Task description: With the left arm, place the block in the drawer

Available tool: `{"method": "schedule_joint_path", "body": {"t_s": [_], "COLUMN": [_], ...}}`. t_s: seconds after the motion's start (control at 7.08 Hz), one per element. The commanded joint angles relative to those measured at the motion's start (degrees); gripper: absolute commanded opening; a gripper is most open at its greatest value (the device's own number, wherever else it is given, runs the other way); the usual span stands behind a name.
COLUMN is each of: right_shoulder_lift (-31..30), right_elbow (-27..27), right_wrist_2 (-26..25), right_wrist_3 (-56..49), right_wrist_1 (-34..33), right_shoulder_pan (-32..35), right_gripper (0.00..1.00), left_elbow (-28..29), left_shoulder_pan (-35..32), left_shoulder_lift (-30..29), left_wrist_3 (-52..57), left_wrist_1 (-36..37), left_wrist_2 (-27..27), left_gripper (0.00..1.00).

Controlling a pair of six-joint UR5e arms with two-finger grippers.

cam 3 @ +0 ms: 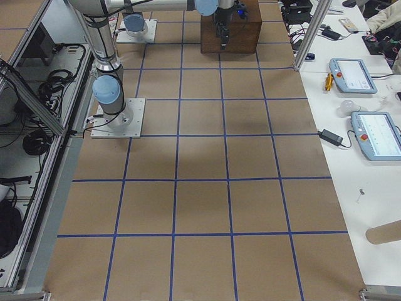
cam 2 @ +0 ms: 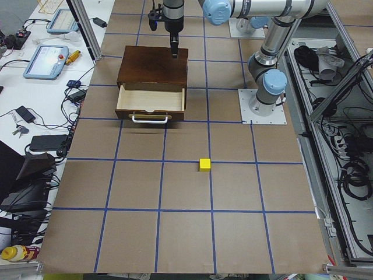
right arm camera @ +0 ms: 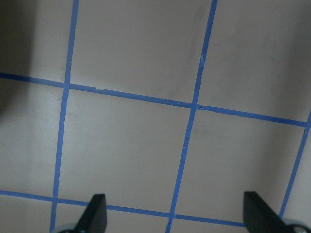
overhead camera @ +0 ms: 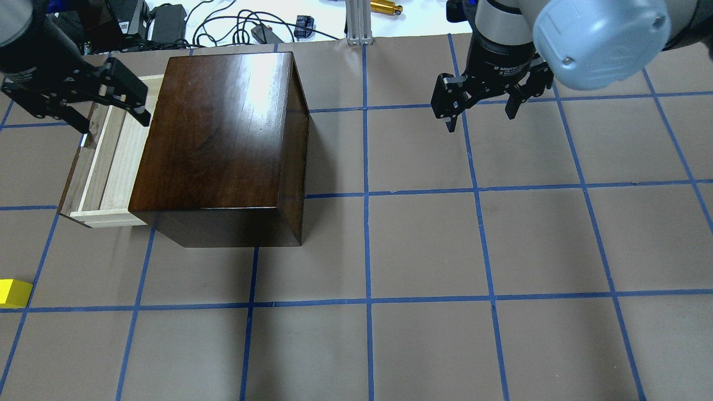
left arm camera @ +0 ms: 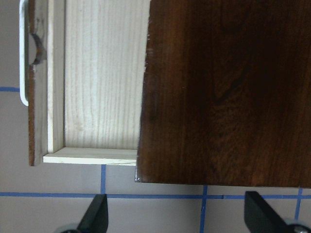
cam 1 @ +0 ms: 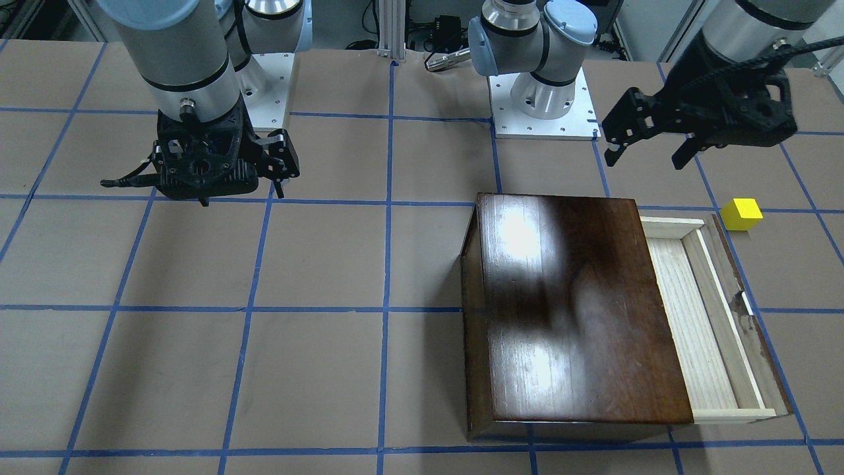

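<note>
The yellow block [cam 1: 742, 214] lies on the table beside the drawer's front corner, on the robot's side; it also shows at the overhead view's left edge [overhead camera: 14, 293] and in the exterior left view [cam 2: 204, 164]. The drawer [cam 1: 699, 316] is pulled open from the dark cabinet [cam 1: 567, 310] and holds nothing I can see. It also shows in the overhead view [overhead camera: 108, 161] and the left wrist view [left arm camera: 97, 82]. My left gripper [cam 1: 649, 155] is open and empty, raised in the air; in the overhead view it [overhead camera: 114, 125] hangs over the drawer's far end. My right gripper [overhead camera: 480, 120] is open and empty, far off over bare table.
The table is brown with blue tape lines. The cabinet [overhead camera: 217, 145] stands tall on my left half. The drawer's white handle [left arm camera: 23, 53] sticks out of its dark front. Cables and devices lie beyond the table's far edge [overhead camera: 223, 25].
</note>
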Motion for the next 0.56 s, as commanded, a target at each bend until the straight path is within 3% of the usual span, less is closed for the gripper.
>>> {"method": "schedule_joint_path", "body": {"t_s": [0.0,0.42], "right_shoulder_lift": [0.00,0.00], "right_elbow": [0.00,0.00], "right_wrist_2": [0.00,0.00], "right_wrist_3": [-0.03,0.06], "right_wrist_1": [0.00,0.00], "right_shoulder_pan": [0.00,0.00], "right_gripper": [1.00,1.00], "left_elbow": [-0.42,-0.42], "left_shoulder_pan": [-6.64,-8.24], "left_shoulder_lift": [-0.93,-1.63], "left_wrist_3": [-5.73,-7.35], "left_wrist_1": [3.96,5.02], "left_wrist_2": [1.69,3.80], "left_gripper": [1.00,1.00]}}
